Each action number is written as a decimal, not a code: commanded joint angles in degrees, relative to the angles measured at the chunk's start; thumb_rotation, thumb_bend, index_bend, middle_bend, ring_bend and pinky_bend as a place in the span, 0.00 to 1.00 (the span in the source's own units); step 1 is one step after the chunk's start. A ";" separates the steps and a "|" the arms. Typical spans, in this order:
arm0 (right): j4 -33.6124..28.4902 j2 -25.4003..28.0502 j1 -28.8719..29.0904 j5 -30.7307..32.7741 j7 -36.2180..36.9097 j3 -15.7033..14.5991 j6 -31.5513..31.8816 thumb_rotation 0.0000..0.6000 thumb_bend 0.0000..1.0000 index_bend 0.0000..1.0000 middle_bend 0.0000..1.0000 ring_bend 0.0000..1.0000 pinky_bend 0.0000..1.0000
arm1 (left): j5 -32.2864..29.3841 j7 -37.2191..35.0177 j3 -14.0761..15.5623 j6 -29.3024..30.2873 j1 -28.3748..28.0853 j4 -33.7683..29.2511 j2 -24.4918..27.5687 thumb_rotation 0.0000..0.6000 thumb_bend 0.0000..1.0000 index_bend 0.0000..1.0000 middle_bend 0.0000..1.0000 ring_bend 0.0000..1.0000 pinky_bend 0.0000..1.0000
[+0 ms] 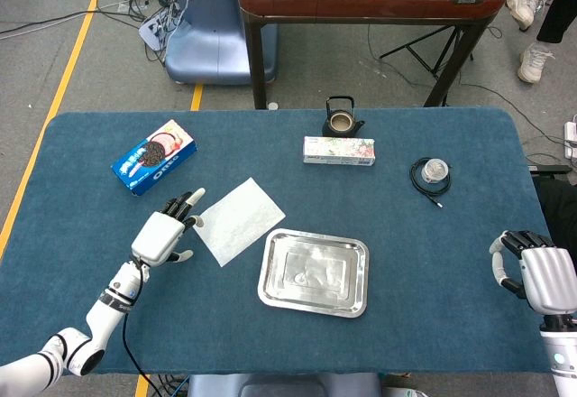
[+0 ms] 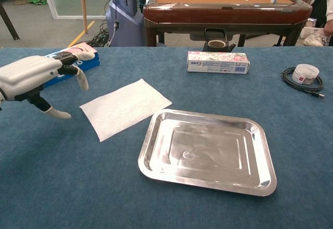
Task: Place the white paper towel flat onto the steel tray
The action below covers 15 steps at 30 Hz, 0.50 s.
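Left hand (image 1: pixel 165 233), fingers spread, hovers beside the paper towel (image 1: pixel 237 220); Oreo box (image 1: pixel 154 156) sits behind.

1. My left hand (image 1: pixel 165 234) hovers with fingers spread, empty, just beside the left edge of the towel (image 1: pixel 238 220).
2. The towel lies flat on the blue tabletop (image 1: pixel 424 253), its right corner near the tray (image 1: pixel 314 272), which sits beside it to the right.
3. My right hand (image 1: pixel 538 275) is at the tabletop's right edge, fingers curled, holding nothing.
4. Further back I see an Oreo box (image 1: pixel 154 156), a teapot (image 1: pixel 342 119), a long carton (image 1: pixel 339 151) and a coiled cable (image 1: pixel 432 177) around a small jar (image 1: pixel 435 169).
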 commanded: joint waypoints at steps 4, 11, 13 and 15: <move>0.02 0.07 -0.01 0.23 0.10 0.13 0.00 1.00 0.52 0.55 0.48 0.38 0.43 | -0.01 -1.78 1.02 -0.04 -0.90 3.99 -2.31 1.00 0.05 0.36 0.00 0.00 0.16; 0.12 0.10 0.01 0.49 0.17 0.25 -0.09 1.00 0.52 0.55 0.48 0.38 0.43 | -0.26 -3.69 1.91 0.08 -1.15 7.37 -4.01 1.00 0.05 0.33 0.00 0.00 0.16; 0.11 0.09 -0.01 0.58 0.20 0.30 -0.07 1.00 0.52 0.55 0.48 0.38 0.43 | -0.25 -4.02 2.10 0.14 -1.31 8.07 -4.40 1.00 0.05 0.33 0.00 0.00 0.16; 0.14 0.10 0.00 0.67 0.21 0.37 -0.06 1.00 0.52 0.55 0.48 0.38 0.43 | -0.30 -4.23 2.27 0.08 -1.47 8.56 -4.61 1.00 0.05 0.33 0.00 0.00 0.16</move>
